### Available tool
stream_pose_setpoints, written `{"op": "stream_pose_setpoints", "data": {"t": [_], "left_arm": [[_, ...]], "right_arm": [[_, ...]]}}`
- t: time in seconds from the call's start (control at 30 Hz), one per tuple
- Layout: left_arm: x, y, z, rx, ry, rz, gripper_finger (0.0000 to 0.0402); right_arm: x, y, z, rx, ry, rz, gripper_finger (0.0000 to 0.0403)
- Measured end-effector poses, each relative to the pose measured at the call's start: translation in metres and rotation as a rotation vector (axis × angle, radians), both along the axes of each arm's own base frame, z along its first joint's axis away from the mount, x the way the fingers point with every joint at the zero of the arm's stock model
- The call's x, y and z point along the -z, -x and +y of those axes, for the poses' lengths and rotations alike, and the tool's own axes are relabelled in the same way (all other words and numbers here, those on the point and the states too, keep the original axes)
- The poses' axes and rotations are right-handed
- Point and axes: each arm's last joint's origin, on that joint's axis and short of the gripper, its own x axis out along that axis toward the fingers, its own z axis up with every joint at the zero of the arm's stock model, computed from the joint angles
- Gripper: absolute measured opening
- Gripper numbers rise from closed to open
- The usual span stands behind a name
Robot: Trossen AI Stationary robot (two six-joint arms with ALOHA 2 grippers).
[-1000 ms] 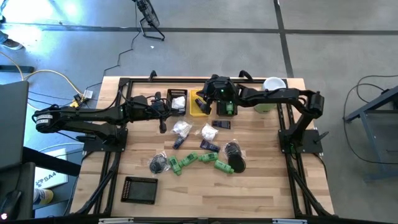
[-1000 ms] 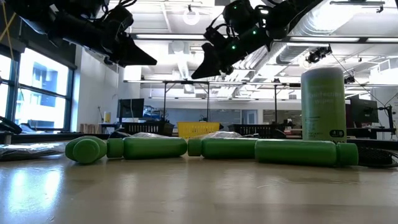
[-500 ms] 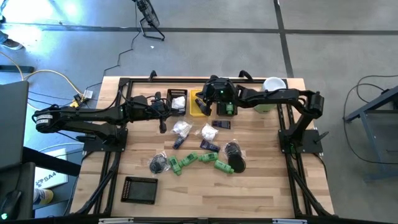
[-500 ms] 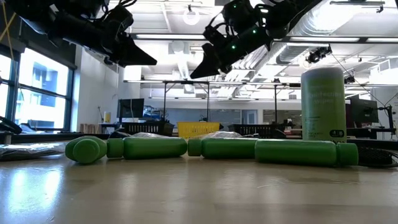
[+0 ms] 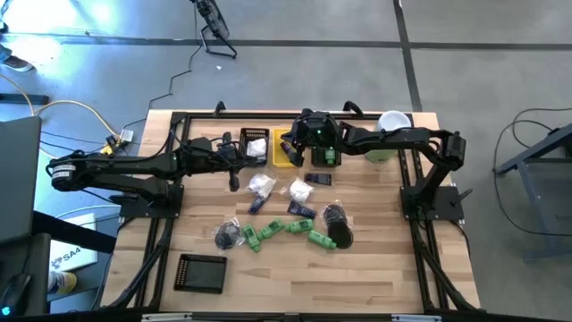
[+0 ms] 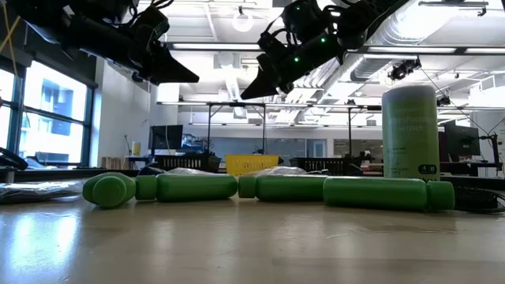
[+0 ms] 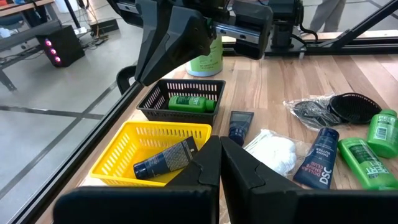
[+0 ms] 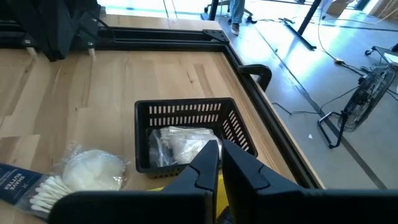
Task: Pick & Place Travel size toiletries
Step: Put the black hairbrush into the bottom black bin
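The travel size toiletries lie loose mid-table: green bottles (image 5: 260, 234), white packets (image 5: 261, 185), blue tubes (image 5: 299, 207) and black round pieces (image 5: 337, 224). At the far side, a black bin (image 8: 186, 140) holds a white packet. A yellow bin (image 7: 155, 149) holds a dark blue tube, and another black bin (image 7: 183, 102) holds a green bottle. My right gripper (image 5: 290, 154) hangs shut above the yellow bin, holding nothing. My left gripper (image 5: 235, 179) hangs shut left of the bins, also holding nothing.
A big pale-green cylinder with a white lid (image 5: 390, 134) stands at the far right. A flat black tray (image 5: 201, 273) lies at the near left. Black frame rails (image 5: 161, 241) run along both sides of the table. In the low view the green bottles (image 6: 197, 188) lie in a row.
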Motion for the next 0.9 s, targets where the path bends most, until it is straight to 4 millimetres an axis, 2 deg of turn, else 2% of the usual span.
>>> {"op": "stream_pose_setpoints", "data": {"t": [0.63,0.9], "left_arm": [[0.0,0.0,0.0,0.0,0.0,0.0,0.0001],[0.0,0.0,0.0,0.0,0.0,0.0,0.0001]], "right_arm": [[0.004,0.001,0.005,-0.013,-0.012,0.058,0.0013],[-0.015,0.013,0.012,-0.022,-0.013,0.06,0.0012]]}}
